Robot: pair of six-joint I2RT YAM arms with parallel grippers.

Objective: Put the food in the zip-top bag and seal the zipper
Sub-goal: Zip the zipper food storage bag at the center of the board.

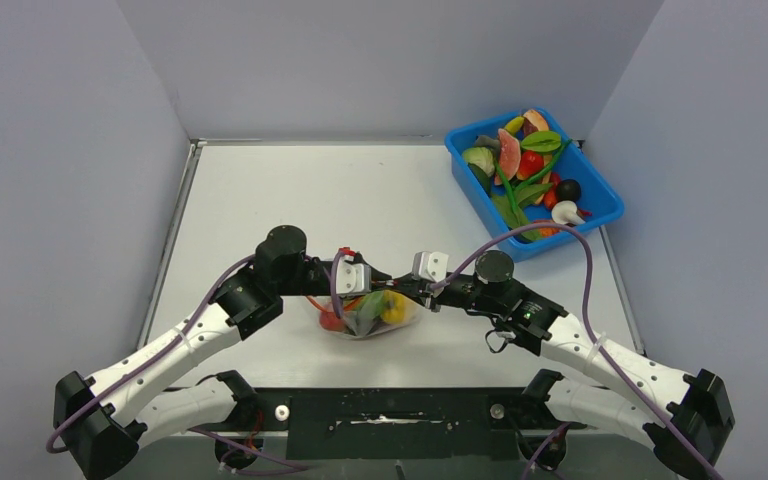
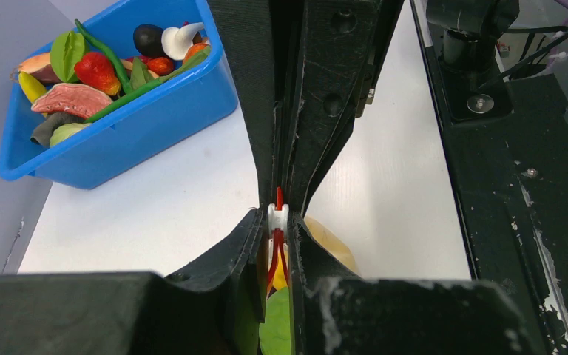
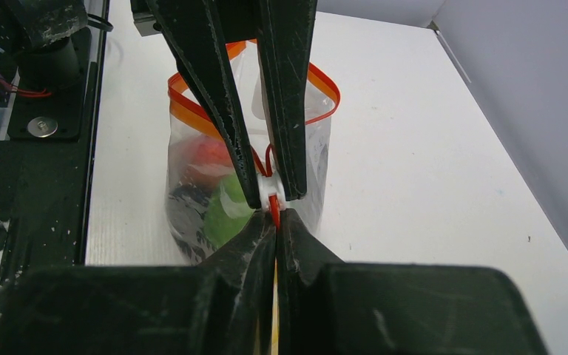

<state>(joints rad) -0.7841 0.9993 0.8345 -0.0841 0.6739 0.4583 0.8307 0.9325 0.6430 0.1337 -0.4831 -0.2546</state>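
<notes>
The clear zip-top bag (image 1: 365, 322) stands between my two grippers at mid table. It holds food: a green piece (image 3: 222, 211), a red one (image 3: 207, 157) and a yellow one (image 1: 393, 307). The zipper (image 3: 325, 85) gapes in a loop on the left part of the bag's mouth. My left gripper (image 2: 278, 216) is shut on the zipper's white slider (image 3: 271, 201). My right gripper (image 3: 275, 216) is shut on the orange-red strip right beside the slider. The two grippers' tips nearly touch, the left gripper (image 1: 387, 282) facing the right gripper (image 1: 422, 294).
A blue tub (image 1: 600, 215) with several more toy fruits and vegetables stands at the back right; it also shows in the left wrist view (image 2: 140, 133). The black mounting bar (image 1: 390, 410) runs along the near edge. Grey walls enclose the white table (image 1: 360, 190).
</notes>
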